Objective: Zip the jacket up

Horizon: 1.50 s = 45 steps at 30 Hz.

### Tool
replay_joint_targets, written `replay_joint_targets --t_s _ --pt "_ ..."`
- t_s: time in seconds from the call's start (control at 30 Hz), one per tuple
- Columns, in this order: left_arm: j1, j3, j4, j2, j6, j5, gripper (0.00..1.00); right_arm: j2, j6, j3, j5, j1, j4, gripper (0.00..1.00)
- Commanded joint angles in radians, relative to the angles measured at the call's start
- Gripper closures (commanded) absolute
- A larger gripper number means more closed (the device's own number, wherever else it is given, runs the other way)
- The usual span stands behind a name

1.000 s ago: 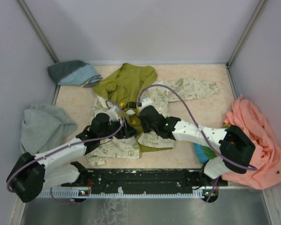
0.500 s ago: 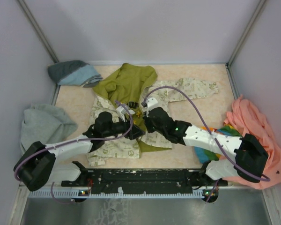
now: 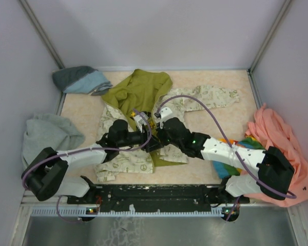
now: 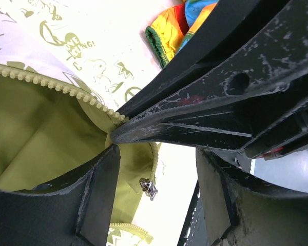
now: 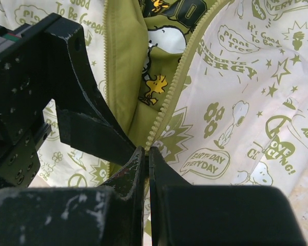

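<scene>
The jacket (image 3: 124,163) lay open-fronted in the middle of the bench (image 3: 82,110), its olive hood (image 3: 138,87) toward the far side. Both grippers sat close together at the front opening. The right gripper (image 5: 146,154) was clamped on the jacket's zipper edge (image 5: 167,110), its fingers pressed together on the toothed strip. The left gripper (image 4: 156,164) hovered just beside it over the olive lining, fingers spread apart and holding nothing. The metal slider (image 4: 149,188) lay on the lining, apart from both grippers.
</scene>
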Motion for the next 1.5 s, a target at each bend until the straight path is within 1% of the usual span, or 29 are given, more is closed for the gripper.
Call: replay_joint_targets --t_s 0.0,0.37,0.53,0.6,0.67,0.77,0.8,0.9,1.0,1.1,1.2,1.3,1.37,1.47 --pt "-0.008 0.013 0.034 0.012 -0.005 -0.037 0.33 -0.041 0.009 -0.004 -0.005 0.007 0.075 1.0" --pt "-0.014 0.014 0.083 0.065 -0.043 -0.023 0.42 -0.052 0.034 -0.013 -0.014 0.007 0.088 1.0" --pt "-0.017 0.014 0.088 0.078 -0.045 -0.024 0.53 -0.056 0.047 -0.013 -0.014 0.006 0.089 1.0" --pt "-0.019 0.015 0.09 0.082 -0.044 -0.027 0.63 -0.057 0.051 -0.014 -0.018 0.006 0.09 1.0" --pt "-0.019 0.014 0.09 0.078 -0.039 -0.031 0.77 -0.059 0.056 -0.016 -0.027 0.006 0.091 1.0" --pt "-0.019 0.014 0.074 0.063 -0.012 -0.036 0.97 -0.079 0.058 -0.025 -0.041 -0.005 0.084 0.92" --pt "-0.019 0.013 0.068 0.056 -0.004 -0.037 1.0 -0.092 0.061 -0.034 -0.062 -0.017 0.085 0.88" --pt "-0.017 0.006 0.058 0.027 0.029 -0.039 1.0 -0.166 0.07 -0.076 -0.176 -0.081 0.121 0.77" --pt "-0.017 0.011 0.02 -0.01 0.072 -0.05 1.0 -0.236 0.054 -0.13 -0.36 -0.144 0.181 0.6" --pt "-0.017 0.044 -0.053 -0.038 0.113 -0.053 1.0 -0.287 0.002 -0.179 -0.465 -0.176 0.197 0.51" --pt "-0.017 0.095 -0.161 -0.058 0.143 -0.074 1.0 -0.318 -0.047 -0.203 -0.501 -0.178 0.169 0.46" --pt "-0.017 0.164 -0.308 -0.061 0.17 -0.123 1.0 -0.337 -0.051 -0.22 -0.506 -0.18 0.154 0.43" --pt "-0.017 0.209 -0.417 -0.054 0.183 -0.146 1.0 -0.331 -0.028 -0.232 -0.506 -0.18 0.164 0.42" --pt "-0.019 0.236 -0.469 -0.052 0.19 -0.153 1.0 -0.309 0.009 -0.251 -0.482 -0.18 0.179 0.43"
